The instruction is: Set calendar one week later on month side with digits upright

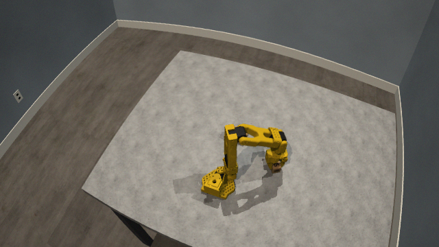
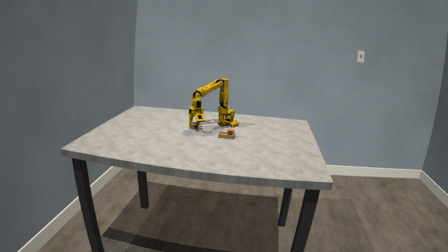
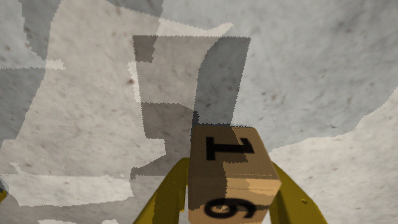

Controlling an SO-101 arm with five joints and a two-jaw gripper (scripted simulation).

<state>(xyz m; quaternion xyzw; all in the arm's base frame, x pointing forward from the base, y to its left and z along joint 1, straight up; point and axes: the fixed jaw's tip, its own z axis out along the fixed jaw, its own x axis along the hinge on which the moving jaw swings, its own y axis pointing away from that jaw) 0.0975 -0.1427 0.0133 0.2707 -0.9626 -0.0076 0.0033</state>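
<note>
Wrist view, entry one: wooden number cube (image 1: 276, 168) (image 2: 194, 126) (image 3: 225, 167), off the tray, at the tabletop (image 1: 192, 89) (image 2: 168, 147), showing a 1 and a figure I read as 6 or 9, both turned sideways.
Entry two: yellow pincer (image 1: 276, 166) (image 2: 194, 125) (image 3: 232, 167), clamped on that cube, a finger against each of two opposite sides.
Entry three: open wooden tray (image 2: 224, 136), flat on the table, well apart from the pincer; second number cube (image 2: 231, 132) at one end, apparently showing a 0.

Handling, as I judge it: light, stiff, not fragile, smooth enough to twist if pinched near an edge. Best hold: mid-height on two plain opposite sides, square to the faces.

Obscured: the held cube's lower part is cut off by the wrist frame; its far faces are hidden; I cannot make out the tray in the top view, nor any month name.
</note>
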